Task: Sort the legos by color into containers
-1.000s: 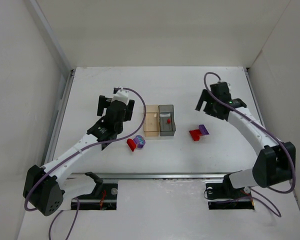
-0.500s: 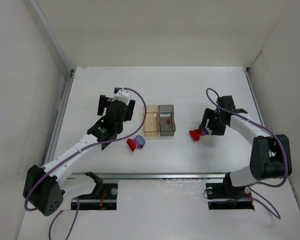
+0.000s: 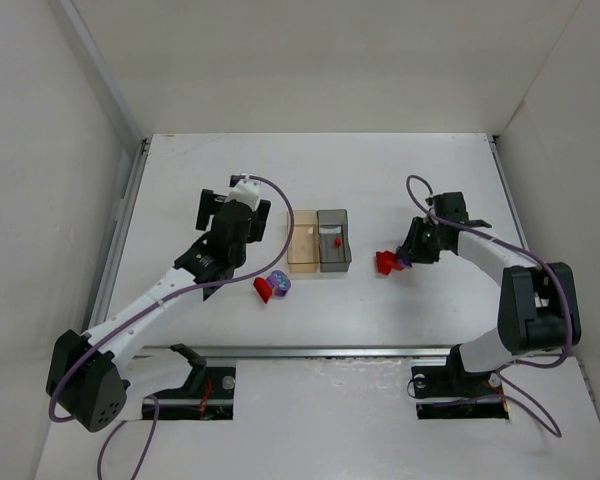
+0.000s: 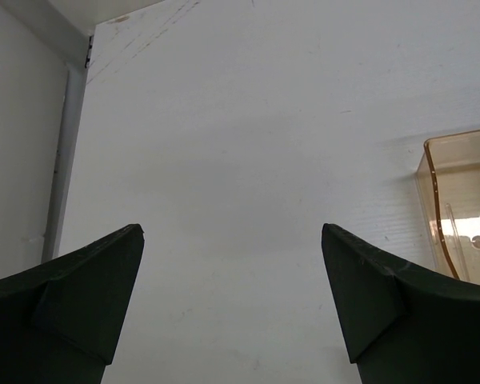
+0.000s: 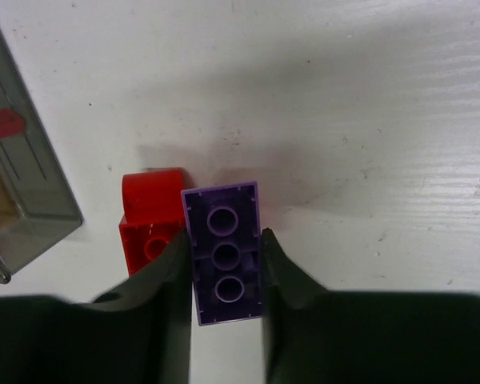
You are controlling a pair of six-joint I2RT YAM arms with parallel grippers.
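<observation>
Right wrist view: the grey bin point(image 5: 32, 184) is cut off by the left edge, so only one corner shows; a red piece point(image 5: 2, 124) inside it is cropped too, and its shape cannot be determined; the red brick point(image 5: 148, 220) is partly covered by the purple brick point(image 5: 222, 264) and by one of the fingers point(image 5: 164, 312) of the right gripper point(image 5: 224, 238); both fingers run off the bottom edge.

Left wrist view: the tan bin point(image 4: 464, 208) is cropped by the right edge.

Top view: the purple brick lies mostly beneath the right gripper; the second red brick point(image 3: 264, 289) and the roundish purple piece point(image 3: 279, 282) possibly touch, but they are too small to confirm.
</observation>
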